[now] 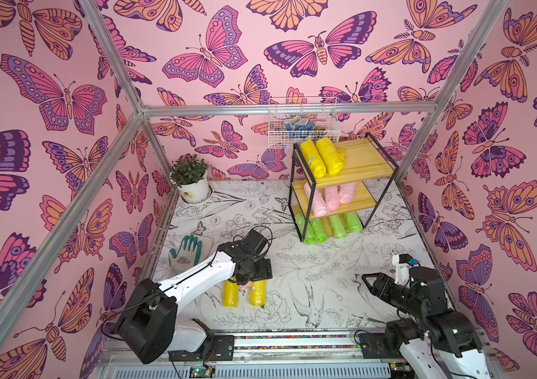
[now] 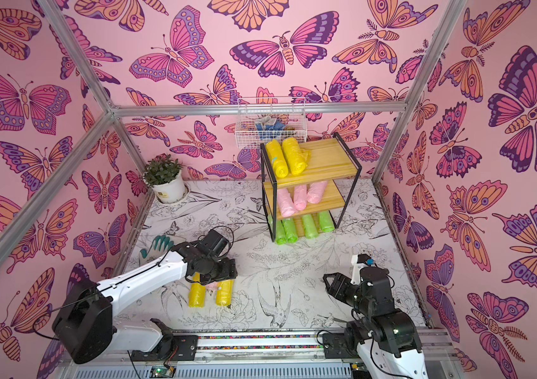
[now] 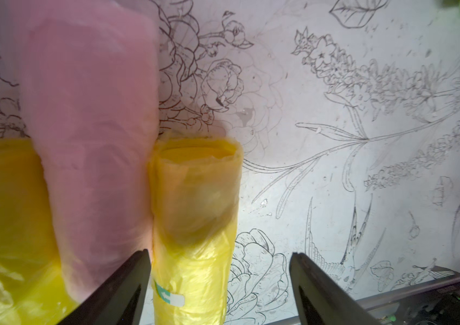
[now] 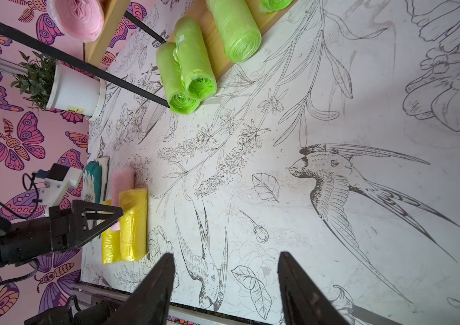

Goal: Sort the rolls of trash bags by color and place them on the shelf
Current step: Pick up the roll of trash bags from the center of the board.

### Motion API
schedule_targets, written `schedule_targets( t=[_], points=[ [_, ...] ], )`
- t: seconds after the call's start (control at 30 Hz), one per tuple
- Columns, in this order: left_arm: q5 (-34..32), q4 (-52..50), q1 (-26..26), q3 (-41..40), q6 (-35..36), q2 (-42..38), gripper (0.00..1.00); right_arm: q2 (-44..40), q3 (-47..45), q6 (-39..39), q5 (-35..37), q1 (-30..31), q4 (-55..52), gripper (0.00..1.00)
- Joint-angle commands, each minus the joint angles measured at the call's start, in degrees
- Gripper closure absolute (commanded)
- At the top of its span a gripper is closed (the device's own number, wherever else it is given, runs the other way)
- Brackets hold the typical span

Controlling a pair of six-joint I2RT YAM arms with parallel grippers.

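One yellow roll [image 3: 195,213] lay on the tabletop [image 1: 326,259] against a pink roll [image 3: 91,112], a second yellow roll [image 3: 3,225] beyond it; the shelf [image 1: 368,157] already held two yellow rolls [image 1: 326,156] on top, three pink rolls [image 1: 331,198] midway and four green rolls [image 1: 336,226] below. The left tool [image 3: 219,253] stood open astride the first yellow roll, not yet gripping, so the pickup was apparently in hand and called next for closing the jaws clear of the pink film. The right tool [image 4: 226,254] hung open and empty over bare tabletop.
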Motion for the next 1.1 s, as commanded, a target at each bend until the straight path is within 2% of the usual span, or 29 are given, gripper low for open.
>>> schedule_targets(
  t=[0.0, 0.4, 0.53, 0.6, 0.8, 0.9, 0.97, 1.0, 1.07],
  points=[
    [-1.3, -0.8, -0.3, 1.4, 1.8, 2.9, 0.18, -1.0, -0.3, 0.6, -0.5, 0.4, -1.9, 0.40],
    [-1.4, -0.5, -2.3, 4.5, 2.3, 12.1, 0.23, -1.0, 0.0, 0.5, -0.4, 0.4, -2.1, 0.43],
    [-0.8, -0.4, -2.7, 5.4, 2.8, 15.9, 0.28, -0.9, 0.3, 0.5, -0.4, 0.4, -2.5, 0.44],
    [-0.6, -0.5, -3.1, 5.9, 3.1, 17.6, 0.34, -1.0, 0.5, 0.3, -0.2, 0.4, -2.9, 0.44],
    [0.0, -0.5, -4.6, 6.6, 3.0, 19.8, 0.63, -0.9, 1.0, 0.2, 0.0, 0.4, -3.6, 0.45],
    [0.7, -0.5, -5.0, 6.8, 2.3, 18.3, 0.79, -0.2, 1.9, -0.2, 0.6, 0.4, -3.8, 0.45],
    [1.6, -0.5, -5.2, 7.1, 1.7, 16.1, 0.95, 1.4, 3.1, -1.4, 2.4, 0.3, -4.3, 0.44],
    [2.0, -0.4, -5.4, 7.4, 1.3, 14.5, 1.00, 2.8, 4.1, -2.7, 3.7, 0.4, -5.0, 0.42],
    [3.0, -0.2, -5.7, 8.1, 0.2, 11.0, 1.00, 5.4, 4.8, -3.3, 3.1, 0.4, -3.8, 0.38]
  ],
)
